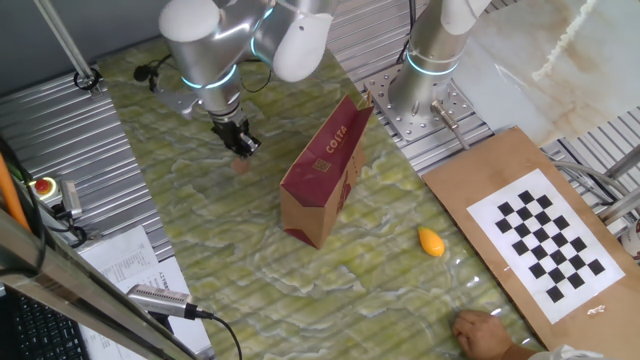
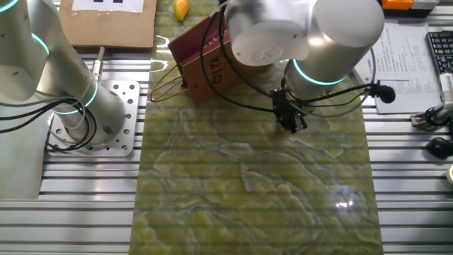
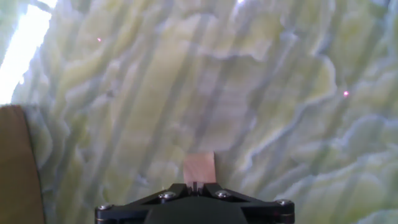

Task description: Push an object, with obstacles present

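The object, a tiny pinkish-tan lump (image 3: 199, 168), lies on the green marbled mat right in front of my fingertips; it also shows in one fixed view (image 1: 240, 166). My gripper (image 1: 243, 147) is low over the mat with its jaws shut together and nothing between them. In the other fixed view the gripper (image 2: 290, 124) hides most of the lump. The obstacle, a tall brown paper bag with a maroon "COSTA" side (image 1: 325, 170), lies on its side to the right of the gripper. The bag also shows in the other fixed view (image 2: 205, 60) and at the left edge of the hand view (image 3: 15, 168).
An orange-yellow oval piece (image 1: 431, 241) lies on the mat beyond the bag. A cardboard sheet with a checkerboard (image 1: 540, 230) lies at the right. A person's hand (image 1: 485, 330) rests at the mat's near right corner. A second arm's base (image 1: 430, 60) stands behind the bag.
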### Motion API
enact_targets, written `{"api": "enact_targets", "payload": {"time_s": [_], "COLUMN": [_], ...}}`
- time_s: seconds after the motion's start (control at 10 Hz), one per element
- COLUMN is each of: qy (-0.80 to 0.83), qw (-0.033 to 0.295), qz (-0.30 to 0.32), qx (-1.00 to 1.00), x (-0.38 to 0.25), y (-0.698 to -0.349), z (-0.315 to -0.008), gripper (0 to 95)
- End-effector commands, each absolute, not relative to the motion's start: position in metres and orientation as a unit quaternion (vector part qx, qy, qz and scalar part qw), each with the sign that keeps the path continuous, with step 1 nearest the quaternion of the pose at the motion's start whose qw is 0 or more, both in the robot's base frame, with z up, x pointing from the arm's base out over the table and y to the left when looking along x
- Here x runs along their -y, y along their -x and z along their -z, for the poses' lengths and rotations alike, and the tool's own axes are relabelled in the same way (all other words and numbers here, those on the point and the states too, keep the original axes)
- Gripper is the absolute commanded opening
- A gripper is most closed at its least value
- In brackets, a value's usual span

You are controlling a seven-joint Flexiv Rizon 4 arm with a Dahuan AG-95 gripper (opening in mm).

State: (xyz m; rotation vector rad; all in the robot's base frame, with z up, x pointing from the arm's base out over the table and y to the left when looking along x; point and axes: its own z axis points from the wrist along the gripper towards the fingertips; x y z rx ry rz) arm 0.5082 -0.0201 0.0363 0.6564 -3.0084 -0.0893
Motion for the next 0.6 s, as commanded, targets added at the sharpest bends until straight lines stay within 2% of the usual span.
{"api": "enact_targets", "payload": {"time_s": [0.1,0.4,0.6], "qy": [-0.213,-0.215,-0.218], "qw": [0.034,0.043,0.043], "qz": [0.027,0.02,0.021], "qx": [0.976,0.975,0.975], "x": [0.017,0.021,0.028], "y": [-0.512,-0.514,-0.496], "z": [-0.037,-0.05,-0.049], "gripper": [0.0,0.0,0.0]}}
